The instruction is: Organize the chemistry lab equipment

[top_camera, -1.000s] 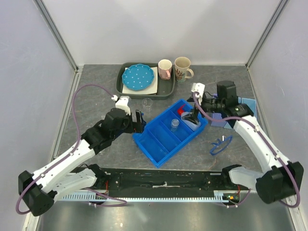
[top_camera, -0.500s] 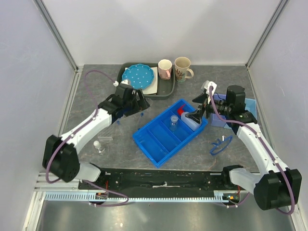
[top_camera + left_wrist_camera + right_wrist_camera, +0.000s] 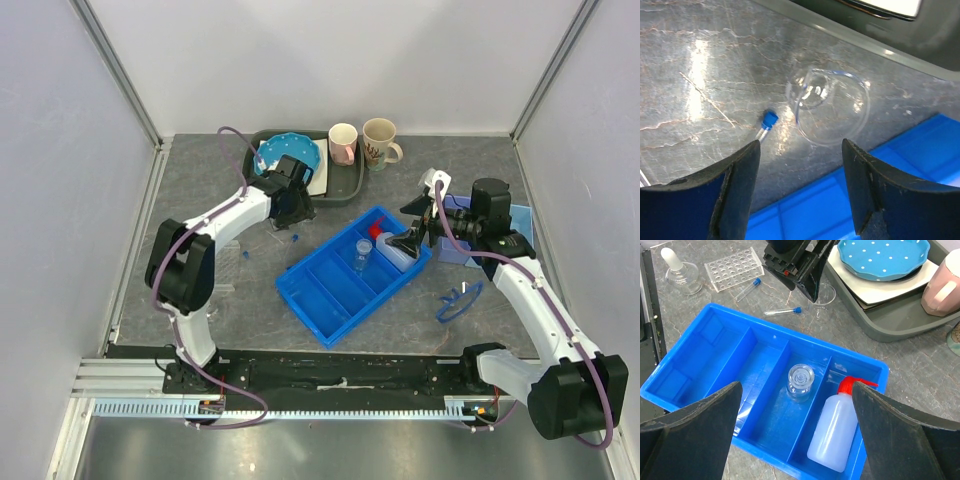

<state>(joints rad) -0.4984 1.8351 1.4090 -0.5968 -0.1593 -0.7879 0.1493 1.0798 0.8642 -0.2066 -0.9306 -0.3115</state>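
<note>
Left pincer spread wide, empty, over a glass beaker near the far edge of the desk; right pincer wide, empty.

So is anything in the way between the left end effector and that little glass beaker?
Nothing visible blocks it. The open left end effector has the glass beaker right ahead of its gap. A blue-capped test tube lies beside the beaker, near one finger.

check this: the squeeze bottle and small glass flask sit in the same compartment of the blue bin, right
No: the squeeze bottle and small glass flask sit in adjoining compartments of the blue bin; the right wrist view shows it.
</note>
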